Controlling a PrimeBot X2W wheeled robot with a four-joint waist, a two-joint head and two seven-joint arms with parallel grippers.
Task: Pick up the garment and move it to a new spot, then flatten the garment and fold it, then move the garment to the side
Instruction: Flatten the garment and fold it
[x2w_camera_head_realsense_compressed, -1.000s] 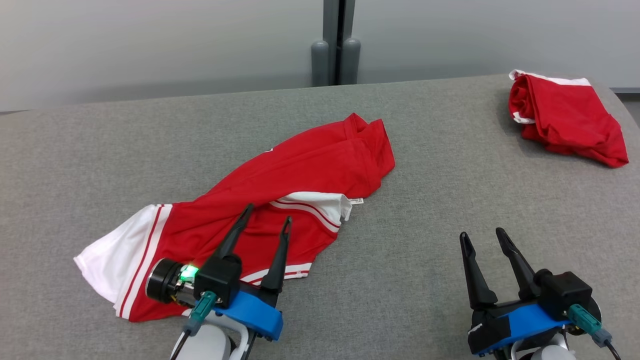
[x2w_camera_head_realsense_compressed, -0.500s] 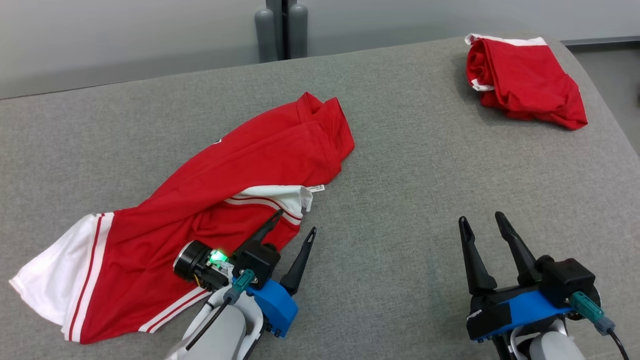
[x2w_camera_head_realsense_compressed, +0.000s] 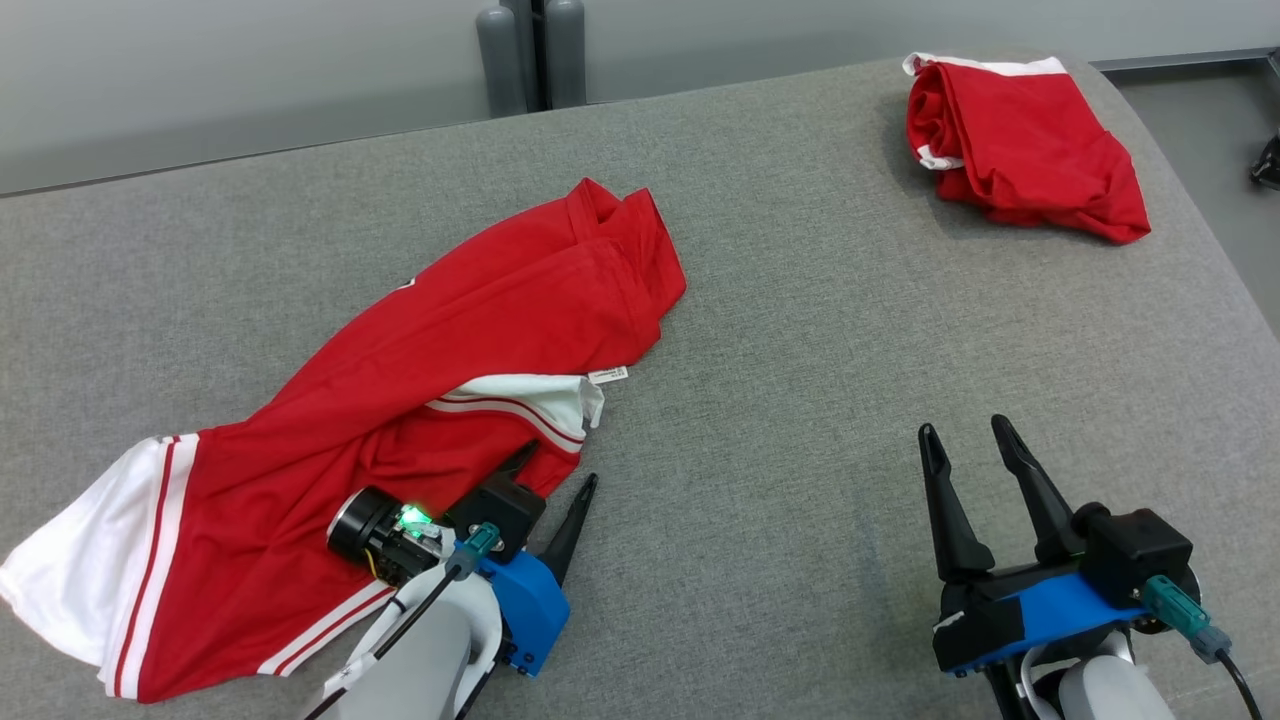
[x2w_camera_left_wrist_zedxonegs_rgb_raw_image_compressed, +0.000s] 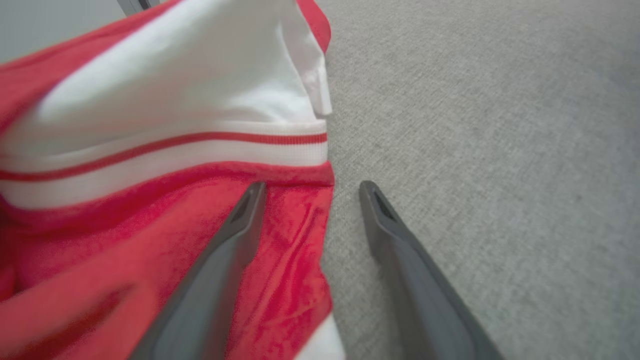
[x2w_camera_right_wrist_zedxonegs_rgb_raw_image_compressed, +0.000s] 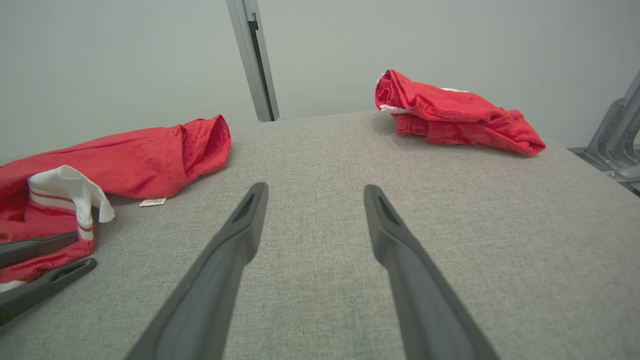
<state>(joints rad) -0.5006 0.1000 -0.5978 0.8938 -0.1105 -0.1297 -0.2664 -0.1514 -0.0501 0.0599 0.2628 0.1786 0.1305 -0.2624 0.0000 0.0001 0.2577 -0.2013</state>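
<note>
Currently left fingers (x2w_camera_left_wrist_zedxonegs_rgb_raw_image_compressed: 220, 270) spread, straddling garment (x2w_camera_head_realsense_compressed: 450, 330) edge; right fingers (x2w_camera_right_wrist_zedxonegs_rgb_raw_image_compressed: 225, 260) parted above wide grey surface (x2w_camera_head_realsense_compressed: 800, 380).

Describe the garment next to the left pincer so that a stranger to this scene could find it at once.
On the grey table, look at the near left part, by the open left pincer. There lies a long red garment, spread out. Unlike the other red garment, bundled at the far right corner, it shows broad white bands with thin red stripes.
</note>
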